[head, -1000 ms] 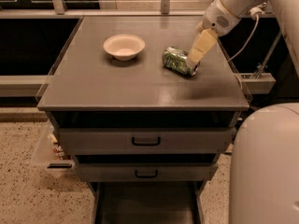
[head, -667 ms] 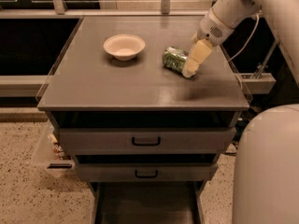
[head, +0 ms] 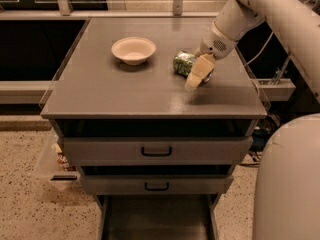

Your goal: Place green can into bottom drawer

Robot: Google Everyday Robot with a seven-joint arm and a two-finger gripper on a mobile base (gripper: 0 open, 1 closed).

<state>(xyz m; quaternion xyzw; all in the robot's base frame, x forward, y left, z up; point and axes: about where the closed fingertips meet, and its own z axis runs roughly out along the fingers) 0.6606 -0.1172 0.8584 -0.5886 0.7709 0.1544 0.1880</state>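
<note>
The green can [head: 183, 62] lies on its side on the grey cabinet top [head: 135, 91], right of the middle. My gripper [head: 196, 75] hangs from the white arm at the can's right end, covering that end and reaching slightly in front of it. The bottom drawer [head: 155, 219] is pulled open at the foot of the cabinet, a dark shallow tray with nothing showing in it.
A beige bowl [head: 133, 50] sits on the top to the left of the can. Two upper drawers with black handles [head: 156, 151] are shut. My white base [head: 287, 184] fills the lower right. A clear plastic bin [head: 56, 164] hangs at the cabinet's left side.
My gripper has moved down and to the left, from above the can's right side to level with its right end. The bowl has not moved.
</note>
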